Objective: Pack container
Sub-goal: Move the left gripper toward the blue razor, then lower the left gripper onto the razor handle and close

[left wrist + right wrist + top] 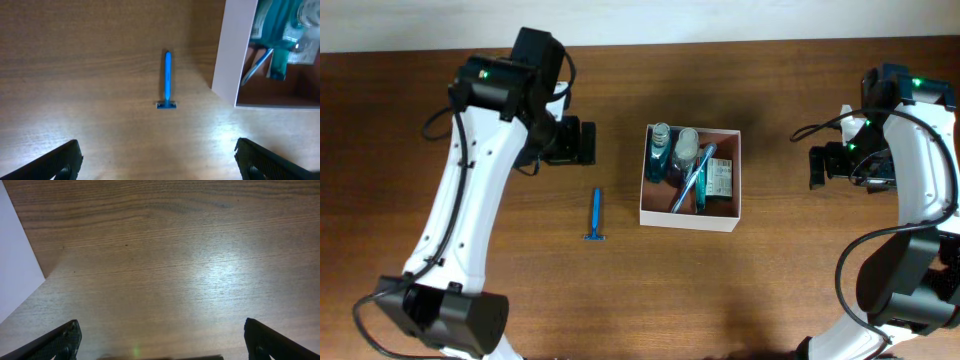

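The left tool sits at the bottom of the left wrist view. It is wide open and holds nothing. Just above it, in the middle of the frame, the blue razor lies flat on the counter. The razor runs up and down the frame, with its head at the low end, nearest the tool. I think the left arm should fetch it, because it is much nearer. Nothing is in the way. Further on, in the upper right, is the container, near the razor but not touching it. It has bottles inside. At the right of the overhead view, the right tool is wide open and empty too, well apart from the razor.
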